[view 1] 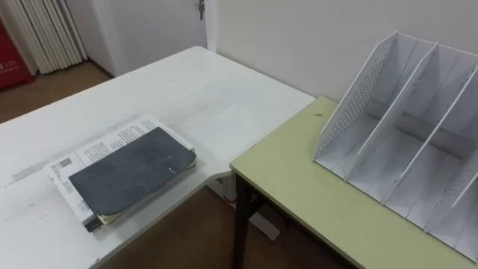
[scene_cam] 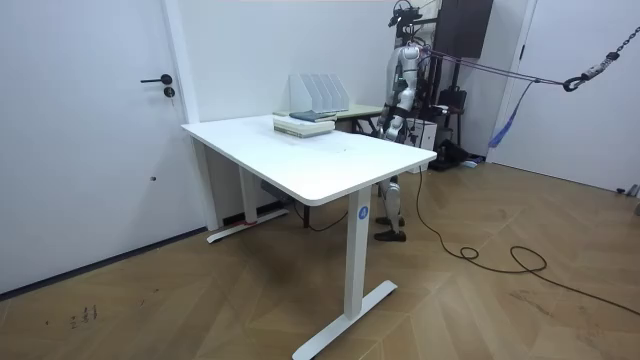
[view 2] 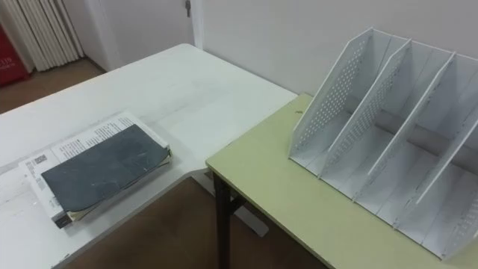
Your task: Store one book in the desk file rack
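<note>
The hands [scene_cam: 388,126] hang low beside the robot in the room view, too small to tell their state. A dark book [view 1: 131,172] lies flat on a white book [view 1: 112,142], lower left, on the white tabletop [view 1: 187,90]; the rack [view 1: 403,127] stands at right on the green tabletop [view 1: 299,194]

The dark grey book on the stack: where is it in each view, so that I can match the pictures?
Left eye view: dark grey book lower left, on the white table.
Right eye view: lower left, nearer the picture's edge.
Room view: upper middle, at the table's far end.
Shared landmark: the white file rack, right of the book in both eye views, just behind it in the room view.
</note>
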Robot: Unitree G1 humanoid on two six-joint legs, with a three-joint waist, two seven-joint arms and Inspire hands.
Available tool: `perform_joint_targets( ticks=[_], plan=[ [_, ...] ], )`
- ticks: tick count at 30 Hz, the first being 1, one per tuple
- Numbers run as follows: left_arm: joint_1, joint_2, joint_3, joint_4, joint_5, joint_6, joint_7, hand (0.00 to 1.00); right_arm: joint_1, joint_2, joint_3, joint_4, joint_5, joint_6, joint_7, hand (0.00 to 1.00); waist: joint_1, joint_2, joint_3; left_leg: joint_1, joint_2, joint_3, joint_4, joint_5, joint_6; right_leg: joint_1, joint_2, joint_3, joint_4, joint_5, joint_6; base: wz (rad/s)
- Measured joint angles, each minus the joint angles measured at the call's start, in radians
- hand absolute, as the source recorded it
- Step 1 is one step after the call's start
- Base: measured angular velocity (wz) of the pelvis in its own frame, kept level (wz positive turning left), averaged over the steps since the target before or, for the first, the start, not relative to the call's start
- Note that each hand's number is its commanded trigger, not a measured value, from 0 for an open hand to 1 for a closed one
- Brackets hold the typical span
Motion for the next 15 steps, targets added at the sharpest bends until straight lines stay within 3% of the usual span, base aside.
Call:
perform_joint_targets(
  ticks=[15],
  plan=[
    [0.001,0.0,-0.001,-0.002,0.0,-0.001,0.013,0.0,0.0,0.001,0.0,0.0,-0.024,-0.007,-0.007,0.0,0.001,-0.005,-0.0004,0.002,-0.004,-0.001,0.0,0.0,0.0,0.002,0.0,-0.001,-0.001,0.0,0.0,0.0]
  ],
)
